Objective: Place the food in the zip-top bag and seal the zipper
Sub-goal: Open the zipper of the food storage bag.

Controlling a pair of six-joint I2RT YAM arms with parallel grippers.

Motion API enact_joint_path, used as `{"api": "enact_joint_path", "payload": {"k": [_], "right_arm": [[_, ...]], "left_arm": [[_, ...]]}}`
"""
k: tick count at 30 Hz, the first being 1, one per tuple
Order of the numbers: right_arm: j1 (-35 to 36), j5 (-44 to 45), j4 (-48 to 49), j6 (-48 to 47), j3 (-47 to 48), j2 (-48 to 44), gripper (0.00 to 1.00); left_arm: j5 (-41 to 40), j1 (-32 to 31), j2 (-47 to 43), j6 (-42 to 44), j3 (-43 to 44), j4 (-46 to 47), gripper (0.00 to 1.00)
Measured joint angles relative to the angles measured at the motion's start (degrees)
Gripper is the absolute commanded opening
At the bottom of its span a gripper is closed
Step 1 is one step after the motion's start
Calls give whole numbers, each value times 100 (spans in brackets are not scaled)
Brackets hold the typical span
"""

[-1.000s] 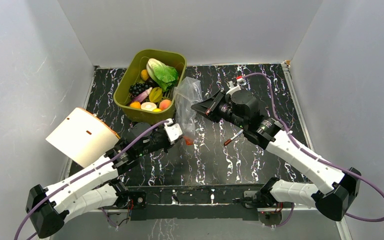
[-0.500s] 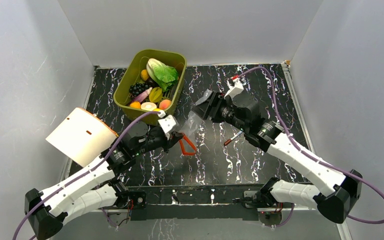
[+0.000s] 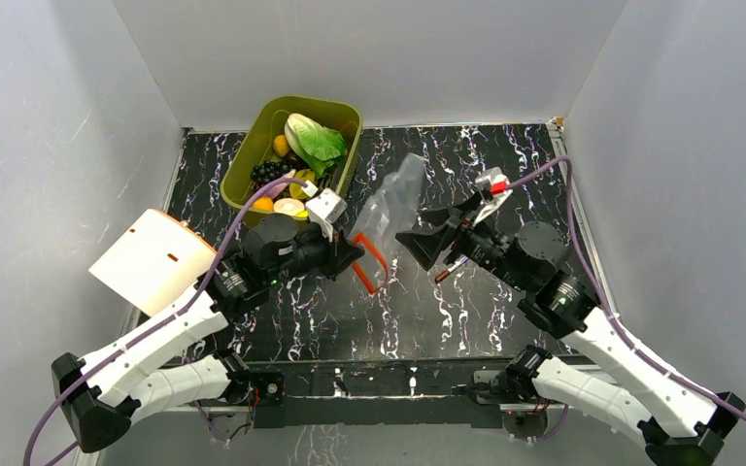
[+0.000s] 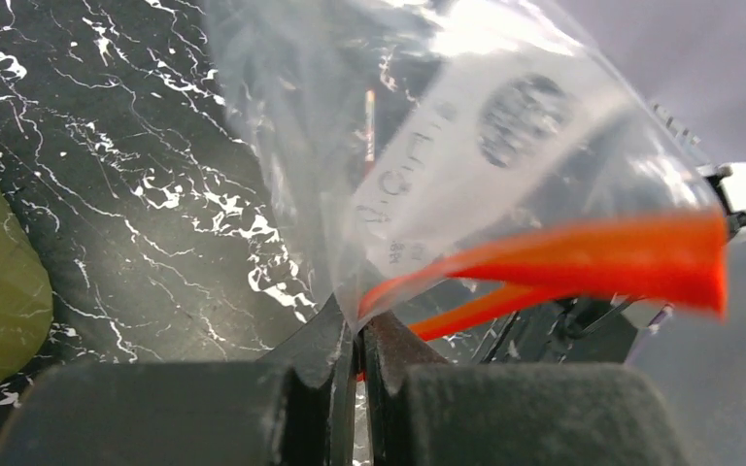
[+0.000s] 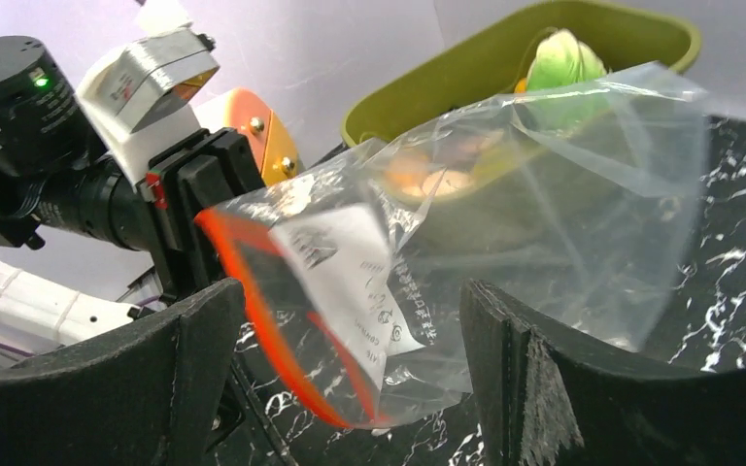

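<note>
The clear zip-top bag (image 3: 395, 199) hangs above the table, held by one corner of its mouth. My left gripper (image 3: 352, 254) is shut on that corner (image 4: 359, 325). The red-orange zipper (image 3: 373, 264) gapes in a loop (image 4: 583, 257). My right gripper (image 3: 414, 249) stands open just right of the bag. In the right wrist view the bag (image 5: 544, 194) and zipper (image 5: 253, 291) hang between its wide fingers (image 5: 563, 388), which do not touch them. The food (image 3: 296, 170), including the cabbage (image 3: 316, 141), lies in the olive-green bin (image 3: 345, 112).
A red-and-white pen-like stick (image 3: 443, 275) lies on the table under my right gripper. A white and orange object (image 3: 160, 264) sits at the left edge beside my left arm. White walls close in the marbled black table (image 3: 505, 165) on three sides.
My right gripper let go of the bag, opened wide and drew back to the right. My left gripper stayed shut on the mouth corner.
</note>
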Motion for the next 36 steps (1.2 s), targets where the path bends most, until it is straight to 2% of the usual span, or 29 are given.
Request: {"api": "enact_joint_path", "payload": {"k": [4, 9, 16, 21, 25, 29, 33, 36], "right_arm": [[0, -7, 57, -249, -4, -297, 78], [0, -168, 310, -352, -229, -466, 68], [2, -369, 455, -313, -291, 162, 57], [4, -166, 393, -297, -461, 522, 47], [4, -22, 396, -219, -468, 649, 35], [4, 179, 398, -120, -527, 651, 2], [11, 627, 214, -72, -522, 651, 0], [15, 1401, -356, -44, -398, 656, 0]], "left_arm": [[-28, 0, 168, -354, 356, -138, 0], [-57, 0, 328, -831, 588, -221, 0], [-87, 0, 651, -1475, 990, -498, 0], [-79, 0, 699, -1738, 1012, -555, 0], [-66, 0, 699, -1838, 1012, -573, 0], [-61, 0, 697, -1888, 1012, -573, 0], [-114, 0, 686, -1886, 1040, -684, 0], [-365, 0, 688, -1781, 1287, -1176, 0]]}}
